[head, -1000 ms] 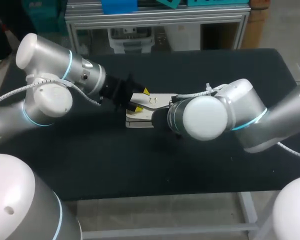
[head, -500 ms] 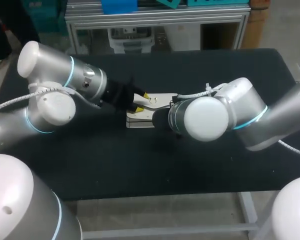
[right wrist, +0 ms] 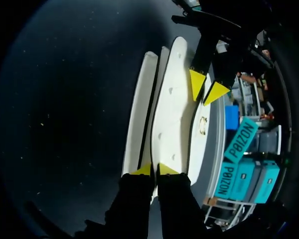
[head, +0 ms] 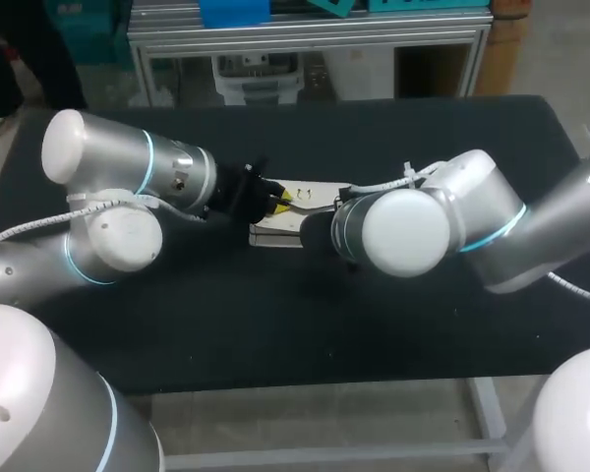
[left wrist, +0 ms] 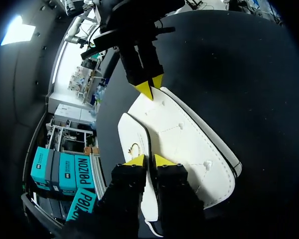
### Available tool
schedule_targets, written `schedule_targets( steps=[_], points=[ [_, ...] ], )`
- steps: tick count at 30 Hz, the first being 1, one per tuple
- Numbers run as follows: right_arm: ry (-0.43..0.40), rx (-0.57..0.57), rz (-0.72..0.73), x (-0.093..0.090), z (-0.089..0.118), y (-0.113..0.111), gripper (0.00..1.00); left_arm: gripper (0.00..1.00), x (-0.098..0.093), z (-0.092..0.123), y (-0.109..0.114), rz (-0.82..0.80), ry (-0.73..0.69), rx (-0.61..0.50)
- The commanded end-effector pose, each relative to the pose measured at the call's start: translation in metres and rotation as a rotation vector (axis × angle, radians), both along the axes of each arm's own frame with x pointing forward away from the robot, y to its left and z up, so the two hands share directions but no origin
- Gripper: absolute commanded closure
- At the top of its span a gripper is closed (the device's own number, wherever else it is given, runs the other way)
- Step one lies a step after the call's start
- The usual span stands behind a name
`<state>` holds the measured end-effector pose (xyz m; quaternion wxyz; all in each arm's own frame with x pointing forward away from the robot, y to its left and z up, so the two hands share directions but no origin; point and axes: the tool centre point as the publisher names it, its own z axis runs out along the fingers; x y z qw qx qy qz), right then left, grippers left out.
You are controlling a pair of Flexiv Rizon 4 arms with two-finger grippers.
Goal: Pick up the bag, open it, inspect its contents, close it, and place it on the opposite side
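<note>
Plainly, the white bag (head: 273,234) is pinched from both ends, near the middle of the black table (head: 275,324).

It lies flat on the table. The left pincer (left wrist: 148,160) is closed on the thin edge of the flap (left wrist: 132,132), just beside the small ring clasp (left wrist: 134,148). The right pincer (right wrist: 154,169) is clamped on the opposite end, its yellow tips almost together with a sliver of white panel between them. Both holds look shallow, so the likely trouble is slip. If one arm lifts or pulls sooner than the other, an edge could slide out and the bag would drop or skid. A hard tug on the flap may strain the clasp rather than open it. The two wrists also sit close together over the bag, so a careless swing could knock them.
</note>
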<state>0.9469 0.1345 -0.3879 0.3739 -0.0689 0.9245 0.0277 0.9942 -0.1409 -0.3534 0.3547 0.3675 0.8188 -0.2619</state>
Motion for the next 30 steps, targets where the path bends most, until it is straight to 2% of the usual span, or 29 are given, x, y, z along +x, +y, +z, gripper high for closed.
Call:
schedule_targets(
  steps=[1, 9, 19, 30],
  points=[
    [-0.007, 0.004, 0.002, -0.001, -0.007, 0.000, 1.00, 1.00, 0.008, 0.000, -0.002, 0.008, 0.006, -0.022],
    [-0.007, 0.004, 0.002, -0.001, -0.007, 0.000, 1.00, 1.00, 0.009, 0.020, 0.004, 0.024, 0.088, -0.042],
    [-0.007, 0.004, 0.002, -0.001, -0.007, 0.000, 1.00, 1.00, 0.021, 0.050, 0.014, 0.081, 0.369, -0.085],
    [-0.007, 0.004, 0.002, -0.001, -0.007, 0.000, 1.00, 1.00, 0.028, 0.053, 0.020, 0.164, 0.529, -0.082]
  ],
)
